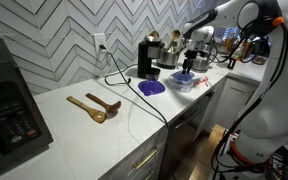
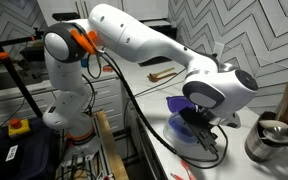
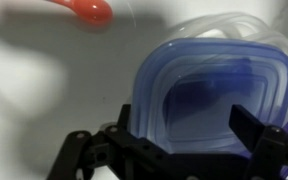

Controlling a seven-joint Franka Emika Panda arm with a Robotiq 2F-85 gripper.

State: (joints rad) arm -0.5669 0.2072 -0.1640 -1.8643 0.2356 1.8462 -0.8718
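The end effector (image 3: 189, 128) hung with its jaws spread wide just above a clear plastic container (image 3: 212, 95) with a blue lid, one finger over the lid and the other at its edge, on the white counter (image 1: 114, 125). Whether the fingers touched it could not be told. A purple lid (image 1: 152, 88) lay near the container. A black coffee maker (image 1: 147, 57) stood behind that lid, and two wooden spoons (image 1: 94, 106) lay close together. A red spoon (image 3: 84, 10) lay beyond the container in the wrist view.

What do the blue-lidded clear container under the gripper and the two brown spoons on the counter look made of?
The blue-lidded clear container: likely plastic, glossy, translucent rim and lid. The two brown spoons: apparently wood, matte, warm brown; grain too small to see.
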